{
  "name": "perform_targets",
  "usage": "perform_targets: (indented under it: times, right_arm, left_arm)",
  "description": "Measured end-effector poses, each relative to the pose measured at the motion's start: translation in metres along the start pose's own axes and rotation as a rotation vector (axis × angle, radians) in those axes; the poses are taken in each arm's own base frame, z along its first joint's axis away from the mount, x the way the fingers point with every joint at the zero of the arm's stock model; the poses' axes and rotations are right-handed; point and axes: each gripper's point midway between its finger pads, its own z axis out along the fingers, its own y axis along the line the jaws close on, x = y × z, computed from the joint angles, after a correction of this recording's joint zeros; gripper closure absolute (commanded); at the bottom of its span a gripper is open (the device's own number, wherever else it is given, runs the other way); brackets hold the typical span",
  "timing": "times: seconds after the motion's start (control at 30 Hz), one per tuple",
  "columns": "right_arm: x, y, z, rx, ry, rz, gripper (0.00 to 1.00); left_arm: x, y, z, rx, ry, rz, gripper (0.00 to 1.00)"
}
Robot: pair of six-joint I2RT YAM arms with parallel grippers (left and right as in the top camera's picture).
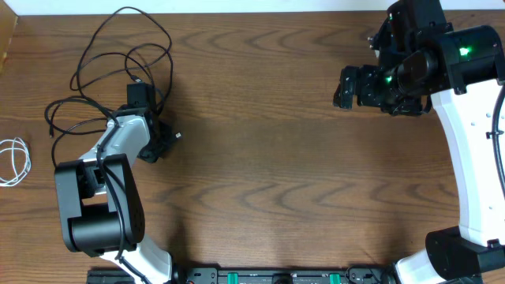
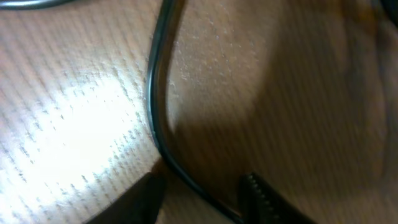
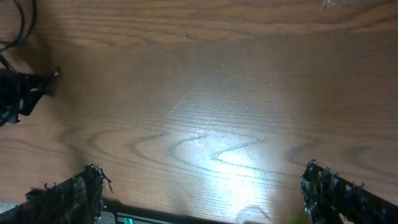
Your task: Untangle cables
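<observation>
- Left gripper (image 2: 202,190) sits low on the surface (image 1: 260,158), partly open; a black cable (image 2: 153,93) runs between its fingers, not pinched.
- White cable (image 1: 14,162) lies apart, at the left edge.
- Right gripper (image 3: 205,196) gapes wide, empty, far from both.
</observation>
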Motion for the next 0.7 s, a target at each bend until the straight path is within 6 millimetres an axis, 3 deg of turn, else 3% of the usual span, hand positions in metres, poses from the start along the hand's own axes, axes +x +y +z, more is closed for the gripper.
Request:
perform_targets:
  times: [0.23, 0.3, 0.6, 0.7]
  right_arm:
    - [0.000, 0.000, 0.000, 0.000, 0.000, 0.000, 0.01]
    - [0.000, 0.000, 0.000, 0.000, 0.000, 0.000, 0.01]
    - [0.000, 0.000, 0.000, 0.000, 0.000, 0.000, 0.01]
    - [0.000, 0.000, 0.000, 0.000, 0.000, 0.000, 0.01]
  left_arm:
    - [0.000, 0.014, 0.001, -0.052, 0.019, -0.012, 0.81]
    - [-0.001, 0.018, 0.001, -0.063, 0.030, -0.022, 0.92]
    - [0.000, 0.032, -0.001, -0.099, 0.072, 0.019, 0.93]
    - [0.005, 0.047, -0.005, -0.161, 0.099, 0.061, 0.93]
